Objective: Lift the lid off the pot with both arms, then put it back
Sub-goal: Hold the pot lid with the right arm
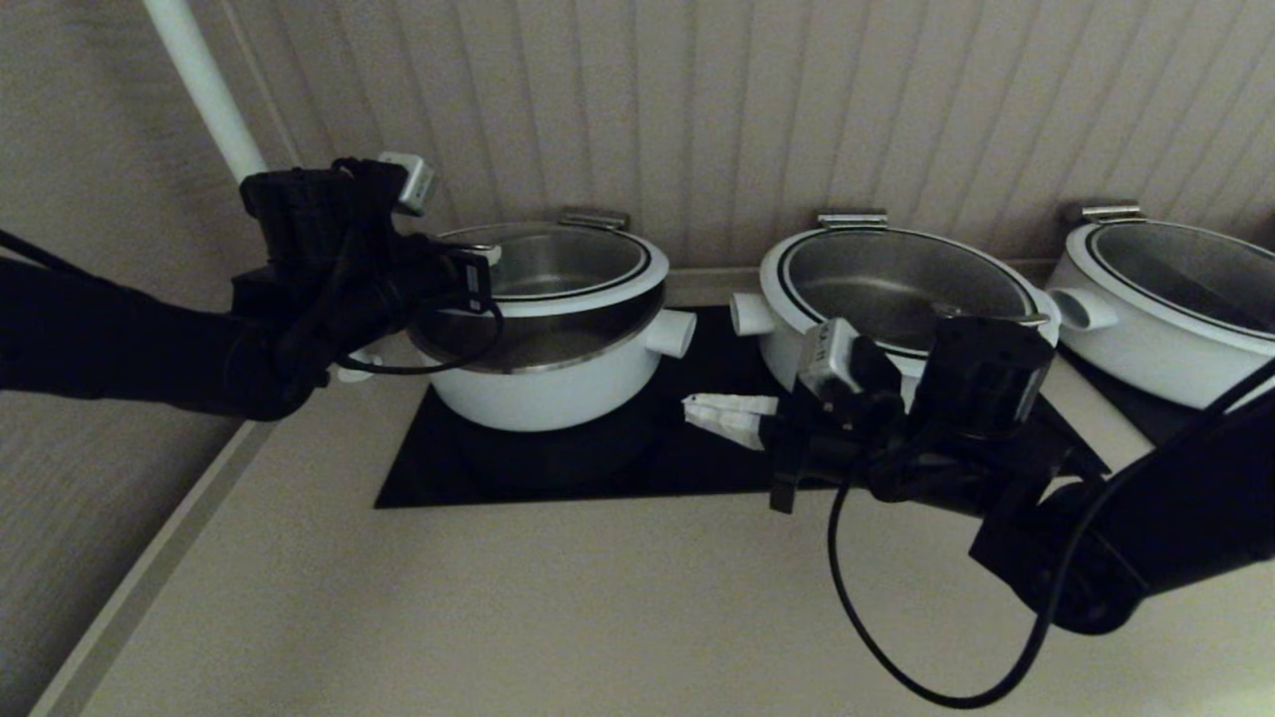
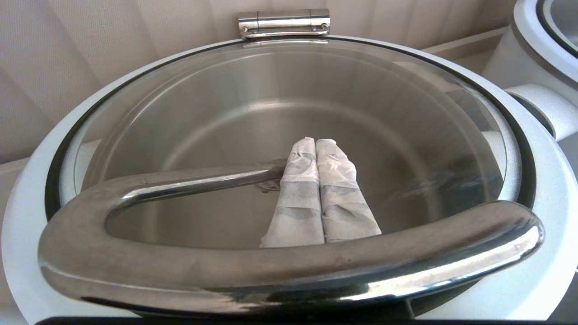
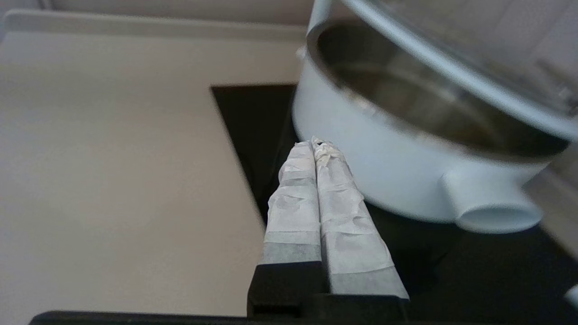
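Observation:
The left white pot (image 1: 538, 383) stands on a black mat. Its glass lid (image 1: 558, 261) is hinged at the back and tilted up at the front, so the steel inside shows beneath it. My left gripper (image 1: 460, 267) is at the lid's raised front edge. In the left wrist view its shut, white-wrapped fingers (image 2: 315, 143) reach under the curved metal handle (image 2: 289, 266) and over the lid's glass (image 2: 289, 99). My right gripper (image 1: 699, 406) is shut and empty, low over the mat, just right of the pot. In the right wrist view it (image 3: 314, 145) points at the pot's side (image 3: 397, 180).
Two more white pots with glass lids stand to the right, one in the middle (image 1: 797, 299) and one at the far right (image 1: 1165, 329). The black mat (image 1: 558, 468) lies on a beige counter (image 1: 498, 617). A panelled wall is close behind. A white pole (image 1: 204, 85) rises at the left.

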You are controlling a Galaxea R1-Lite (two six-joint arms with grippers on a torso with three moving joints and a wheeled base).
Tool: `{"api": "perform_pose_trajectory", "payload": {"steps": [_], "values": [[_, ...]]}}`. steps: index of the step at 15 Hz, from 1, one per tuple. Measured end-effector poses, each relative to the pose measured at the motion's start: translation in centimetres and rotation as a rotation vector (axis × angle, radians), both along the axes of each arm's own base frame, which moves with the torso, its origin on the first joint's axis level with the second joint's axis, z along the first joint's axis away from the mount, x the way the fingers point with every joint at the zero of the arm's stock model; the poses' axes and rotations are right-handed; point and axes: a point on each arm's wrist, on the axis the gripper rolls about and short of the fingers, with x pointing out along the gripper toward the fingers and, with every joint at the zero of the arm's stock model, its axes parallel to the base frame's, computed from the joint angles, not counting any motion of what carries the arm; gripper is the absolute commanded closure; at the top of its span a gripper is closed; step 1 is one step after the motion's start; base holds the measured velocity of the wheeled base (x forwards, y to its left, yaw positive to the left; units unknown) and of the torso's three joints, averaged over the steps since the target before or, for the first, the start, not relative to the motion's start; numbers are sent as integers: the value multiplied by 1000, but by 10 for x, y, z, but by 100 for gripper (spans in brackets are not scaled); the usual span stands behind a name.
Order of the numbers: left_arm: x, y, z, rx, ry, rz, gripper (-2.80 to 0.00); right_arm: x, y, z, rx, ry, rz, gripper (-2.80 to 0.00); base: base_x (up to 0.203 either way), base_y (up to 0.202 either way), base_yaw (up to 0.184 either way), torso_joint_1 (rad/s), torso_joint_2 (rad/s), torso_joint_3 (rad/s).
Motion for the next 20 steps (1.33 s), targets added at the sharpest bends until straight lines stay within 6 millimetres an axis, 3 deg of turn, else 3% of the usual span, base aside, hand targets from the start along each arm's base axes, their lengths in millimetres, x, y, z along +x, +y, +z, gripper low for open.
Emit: {"api": "perform_pose_trajectory", "payload": {"steps": [4, 20], "values": [[1, 0, -2, 1, 4, 0, 0, 10, 10, 4, 26, -44, 8, 0, 0, 0, 0, 0, 0, 0], [5, -1, -3, 1, 4, 2, 0, 35, 36, -19, 72, -90, -104, 0, 0, 0, 0, 0, 0, 0]]}}
